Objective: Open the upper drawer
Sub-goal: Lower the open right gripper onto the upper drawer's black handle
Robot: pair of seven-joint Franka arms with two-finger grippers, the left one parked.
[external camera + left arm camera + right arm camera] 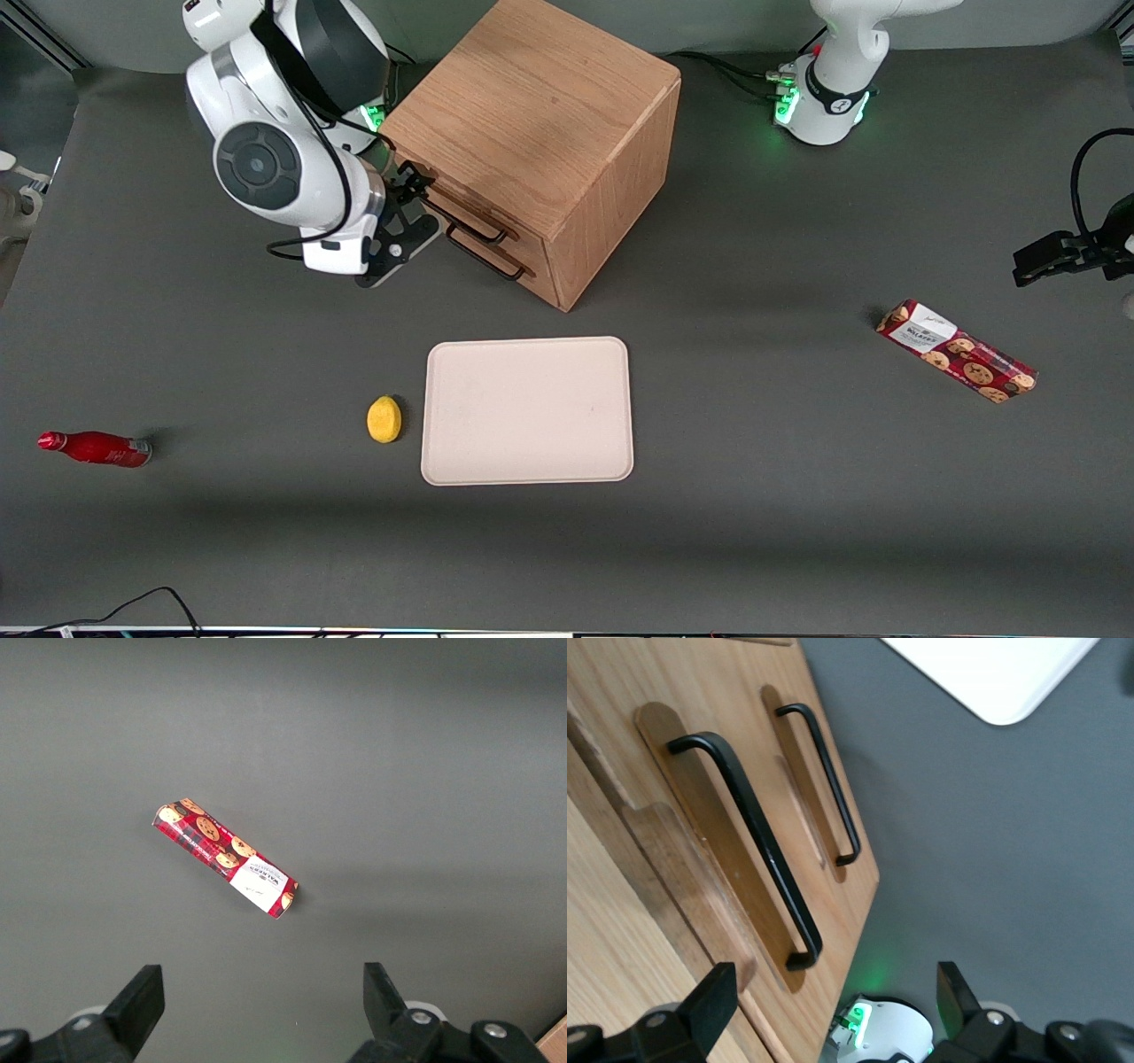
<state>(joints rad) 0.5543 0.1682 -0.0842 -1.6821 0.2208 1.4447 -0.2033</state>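
Approach step, by our reading: the gripper [409, 206] hangs just in front of the cabinet [540, 124], fingers spread and holding nothing, with the upper drawer [461, 206] shut and its black handle [749, 846] not yet between them. Next move, we judge, calls for bringing the fingers around that bar, not the lower drawer's handle [824, 780], closing, then pulling straight out. Right wrist view gives us both handles plainly; front view alone shows us the lemon [384, 418].

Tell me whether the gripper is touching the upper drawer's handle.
Apart. The right wrist view shows the open gripper short of the upper drawer's handle, nothing between its fingers.
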